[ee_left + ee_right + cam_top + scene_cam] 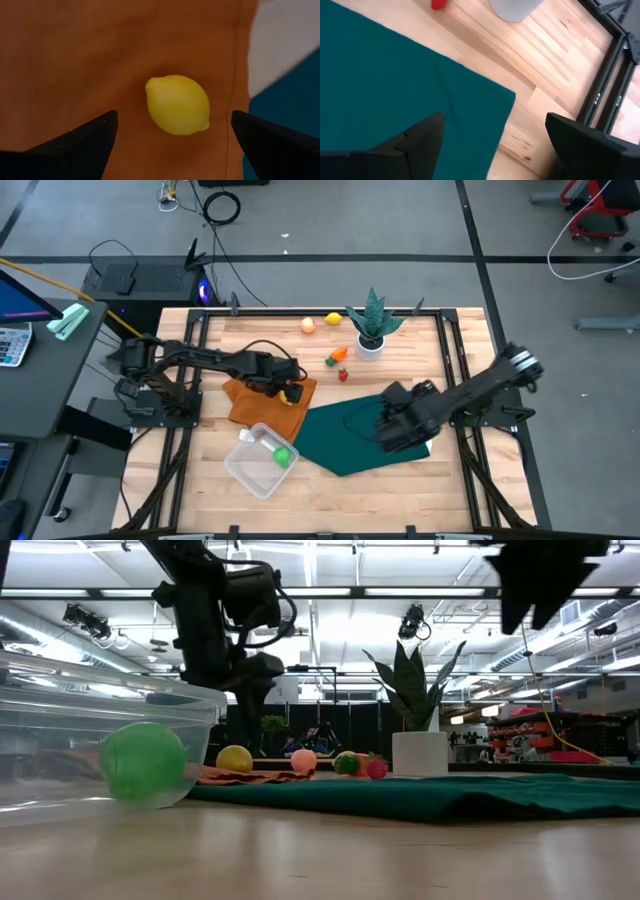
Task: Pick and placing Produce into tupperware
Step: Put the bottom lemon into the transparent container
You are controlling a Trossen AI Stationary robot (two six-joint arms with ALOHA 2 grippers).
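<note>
One lemon (pixel 177 104) on your orange cloth (pixel 262 402) is mostly hidden from above by the left gripper (pixel 172 132), whose fingers are spread wide to either side of it. Count six toy pieces: two lemons, a peach-orange ball (pixel 308 325), a carrot (pixel 336 357), a strawberry (pixel 343 375), and a green ball (pixel 282 456) alone inside the tupperware (pixel 247 468). Your right gripper (pixel 492 132) hangs open over the green cloth (pixel 345 438).

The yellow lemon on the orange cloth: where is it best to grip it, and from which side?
Probably across its plump middle, coming straight down from above. The small yellow oval lemon lies flat on the orange cloth, its pointed ends unsuited to pinching, and the open left gripper already straddles it.
</note>
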